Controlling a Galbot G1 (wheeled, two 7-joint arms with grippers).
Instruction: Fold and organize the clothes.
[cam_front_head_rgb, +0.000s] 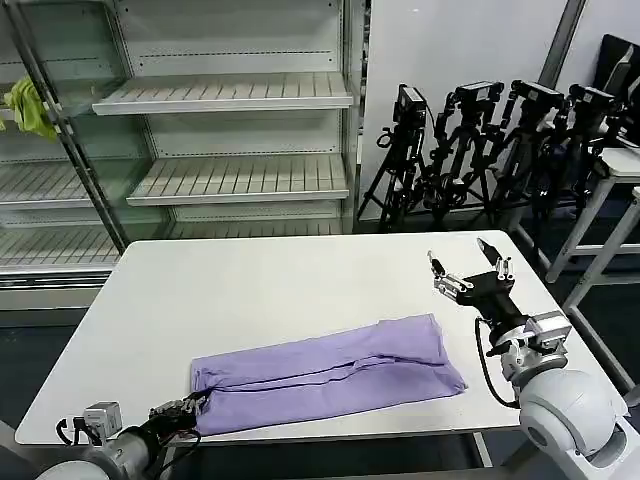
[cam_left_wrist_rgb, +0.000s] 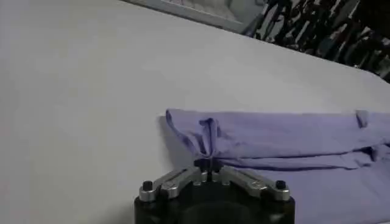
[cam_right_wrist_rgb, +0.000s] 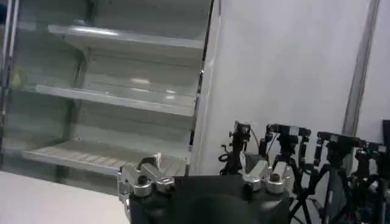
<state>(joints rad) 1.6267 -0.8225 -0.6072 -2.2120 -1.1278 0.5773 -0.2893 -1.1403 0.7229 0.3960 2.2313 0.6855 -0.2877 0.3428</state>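
Observation:
The clothes are one lavender T-shirt (cam_front_head_rgb: 330, 375), folded lengthwise into a long strip across the near half of the white table (cam_front_head_rgb: 260, 285). My left gripper (cam_front_head_rgb: 186, 408) is at the table's near left corner, shut on the strip's left end. In the left wrist view the fingertips (cam_left_wrist_rgb: 207, 164) pinch a bunched fold of the shirt (cam_left_wrist_rgb: 286, 137), whose edge rises slightly off the table. My right gripper (cam_front_head_rgb: 468, 264) hovers above the table beyond the strip's right end, open and holding nothing. In the right wrist view it (cam_right_wrist_rgb: 201, 167) faces the shelves with its fingers spread.
An empty shelving unit (cam_front_head_rgb: 230, 95) stands behind the table, with a yellow-green cloth (cam_front_head_rgb: 28, 105) hanging at its left. Several camera tripods (cam_front_head_rgb: 490, 140) crowd the back right. Another table (cam_front_head_rgb: 620, 170) stands at the right. The table's far half is bare.

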